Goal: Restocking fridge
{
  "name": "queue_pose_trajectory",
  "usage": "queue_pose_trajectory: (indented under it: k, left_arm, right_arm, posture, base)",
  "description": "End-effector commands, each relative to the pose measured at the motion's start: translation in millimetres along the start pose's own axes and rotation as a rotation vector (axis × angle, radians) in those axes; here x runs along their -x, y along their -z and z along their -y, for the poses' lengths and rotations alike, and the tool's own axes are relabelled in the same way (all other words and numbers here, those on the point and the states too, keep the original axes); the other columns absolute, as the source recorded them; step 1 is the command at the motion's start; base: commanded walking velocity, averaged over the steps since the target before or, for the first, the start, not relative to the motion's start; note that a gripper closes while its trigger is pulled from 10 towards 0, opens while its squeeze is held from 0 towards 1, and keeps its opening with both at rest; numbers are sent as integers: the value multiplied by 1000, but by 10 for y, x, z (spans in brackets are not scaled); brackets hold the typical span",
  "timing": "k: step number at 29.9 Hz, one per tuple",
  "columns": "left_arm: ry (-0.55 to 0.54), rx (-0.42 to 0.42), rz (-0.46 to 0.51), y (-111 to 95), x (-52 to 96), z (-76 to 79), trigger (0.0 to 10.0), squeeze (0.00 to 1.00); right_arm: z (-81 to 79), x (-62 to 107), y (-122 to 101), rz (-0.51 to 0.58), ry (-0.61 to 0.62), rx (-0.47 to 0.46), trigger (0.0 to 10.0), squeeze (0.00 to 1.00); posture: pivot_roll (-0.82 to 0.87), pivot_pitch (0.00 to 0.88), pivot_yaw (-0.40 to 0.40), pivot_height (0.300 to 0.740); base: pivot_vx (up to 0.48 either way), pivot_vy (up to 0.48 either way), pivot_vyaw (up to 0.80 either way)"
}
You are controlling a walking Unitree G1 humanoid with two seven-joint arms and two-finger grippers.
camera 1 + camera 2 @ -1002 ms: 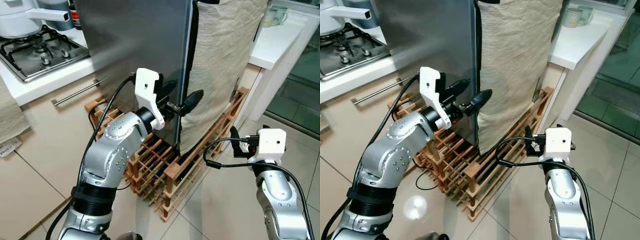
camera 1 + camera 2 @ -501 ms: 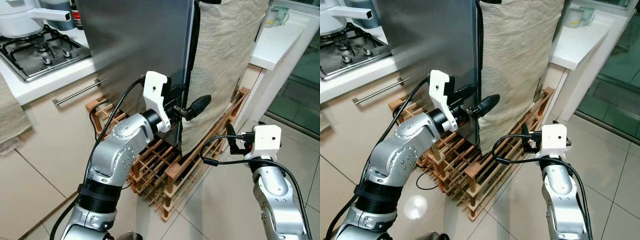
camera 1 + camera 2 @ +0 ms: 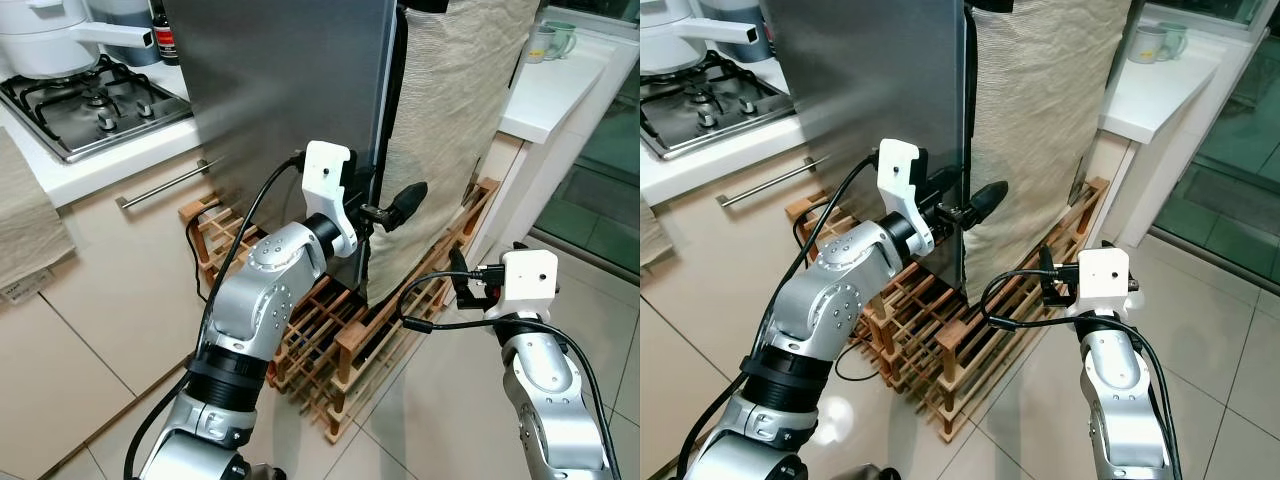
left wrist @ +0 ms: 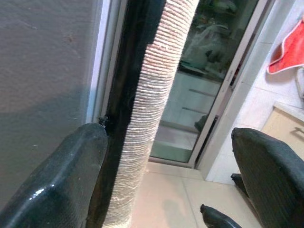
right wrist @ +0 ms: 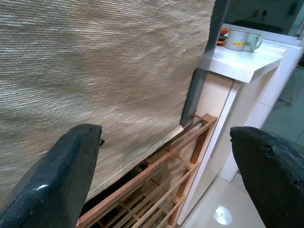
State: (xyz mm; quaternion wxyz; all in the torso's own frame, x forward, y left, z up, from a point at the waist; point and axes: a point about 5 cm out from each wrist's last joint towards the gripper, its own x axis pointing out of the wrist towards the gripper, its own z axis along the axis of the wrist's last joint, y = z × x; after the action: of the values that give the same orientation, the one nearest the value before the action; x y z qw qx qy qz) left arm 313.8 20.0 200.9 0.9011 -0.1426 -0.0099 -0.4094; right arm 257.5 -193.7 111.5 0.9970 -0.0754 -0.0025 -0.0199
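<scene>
No legible text anywhere.
Red label on dark bottle (image 3: 165,40) beside the hob, print too small to read. Small printed tag at hem of cloth (image 3: 25,287) hanging off counter edge, unreadable. Yellow mark on mug (image 5: 236,42) on white counter, not decipherable. Nothing written on fridge door (image 3: 290,90), beige cover (image 3: 450,100) or wooden rack (image 3: 330,340).
</scene>
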Motion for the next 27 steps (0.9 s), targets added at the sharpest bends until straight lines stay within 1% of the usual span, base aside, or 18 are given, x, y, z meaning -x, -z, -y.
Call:
queue_pose_trajectory:
  k: [1, 3, 7, 9, 12, 15, 17, 21, 23, 25, 27]
  left_arm:
    - [129, -11, 33, -103, -89, 214, 10000, 0]
    - [168, -28, 32, -114, -93, 258, 10000, 0]
    - [196, -35, 20, -104, -132, 306, 10000, 0]
    - [197, -27, 15, -109, -161, 330, 10000, 0]
    - [205, -10, 9, -151, -241, 410, 10000, 0]
    - [203, -28, -13, -148, -301, 442, 10000, 0]
    - [199, -53, -45, -104, -348, 460, 10000, 0]
    - [199, -83, -55, -80, -371, 485, 10000, 0]
    - [222, -97, -49, -86, -387, 533, 10000, 0]
    - [229, -99, -46, -89, -389, 544, 10000, 0]
    - [321, -59, 16, -174, -362, 652, 10000, 0]
  right_arm:
    - [11, 3, -48, 17, 9, 2, 10000, 0]
    - [12, 6, -49, 17, 10, 3, 10000, 0]
    - [10, 5, -52, 17, 7, 6, 10000, 0]
    - [7, -3, -56, 18, 6, 7, 10000, 0]
    - [-5, -16, -58, 19, 2, 8, 10000, 0]
    - [-25, -24, -61, 21, -4, 9, 10000, 0]
    - [-30, -26, -61, 21, -6, 10, 10000, 0]
    - [-29, -30, -63, 22, -6, 12, 10000, 0]
    - [-29, -31, -65, 22, -6, 13, 10000, 0]
    - [-29, -31, -65, 22, -6, 14, 10000, 0]
    - [-29, -32, -67, 22, -6, 15, 10000, 0]
  posture:
    - [-128, 0, 59, 740]
    - [-128, 0, 58, 740]
    - [-126, 0, 56, 740]
    - [-125, 0, 54, 740]
    - [-124, 0, 53, 740]
    - [-127, 0, 55, 740]
    - [-128, 0, 55, 740]
    - [-133, 0, 57, 740]
    - [-135, 0, 57, 740]
    - [-135, 0, 57, 740]
    - [-137, 0, 58, 740]
  base:
    - [0, 0, 0]
    - [0, 0, 0]
    - [0, 0, 0]
    - [0, 0, 0]
    - [0, 0, 0]
    - [0, 0, 0]
    - [0, 0, 0]
    - [0, 0, 0]
    - [0, 0, 0]
    - [0, 0, 0]
    - [0, 0, 0]
